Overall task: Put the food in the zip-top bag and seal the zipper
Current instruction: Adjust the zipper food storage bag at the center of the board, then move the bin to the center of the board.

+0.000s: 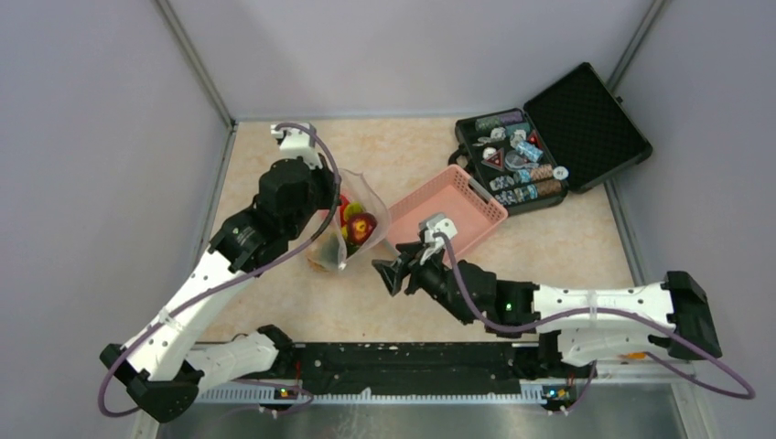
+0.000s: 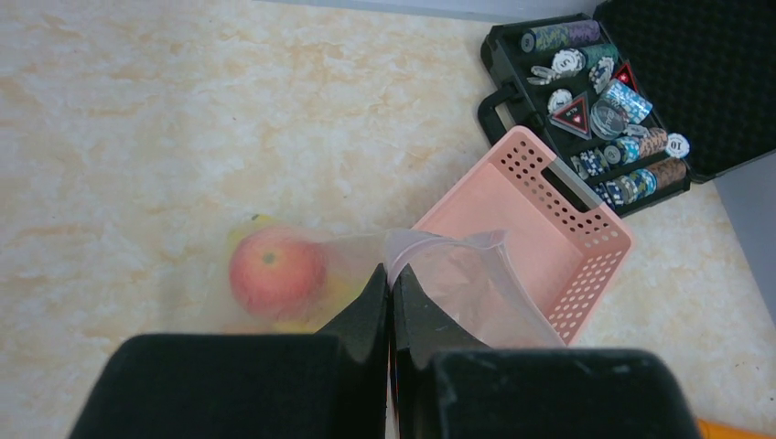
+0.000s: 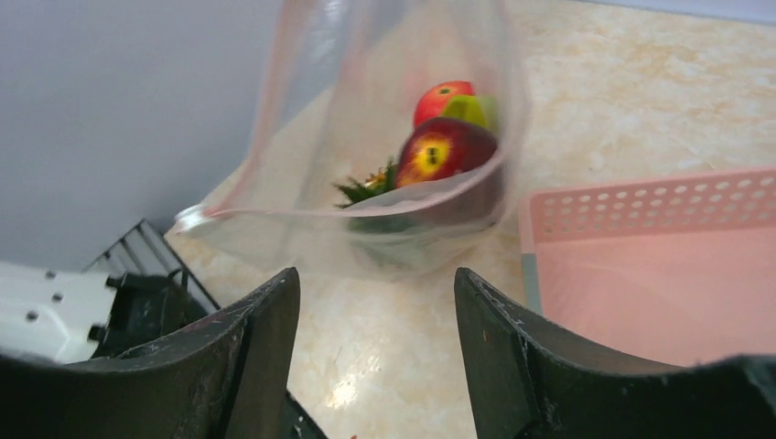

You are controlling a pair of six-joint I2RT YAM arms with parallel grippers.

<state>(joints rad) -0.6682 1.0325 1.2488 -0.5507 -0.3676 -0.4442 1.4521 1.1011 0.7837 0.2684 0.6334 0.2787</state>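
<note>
The zip-top bag point(image 1: 352, 224) is held up off the table point(image 1: 549, 247) just beside the pink basket point(image 1: 453, 206), on the basket's left side in the top view. Toy fruit point(image 3: 444, 151) is seen bunched at the bag's bottom. The film is judged thin, limp and slippery. It is light in itself, but the fruit weighs it down, so sagging and swinging are to be expected. The firmest place to take hold is judged to be the zipper point(image 3: 302, 210), the pale-pink strip along the mouth, since the crinkly wall would slide and fold.

The left hand point(image 2: 392, 293) is pressed together on the bag's upper edge, with film pinched between its fingers. Its arm is reached forward and bent over the bag. The right hand point(image 3: 375, 283) is spread and empty, near the basket's near corner, with its arm held well above the table. It is pointed at the bag without touching it.
</note>
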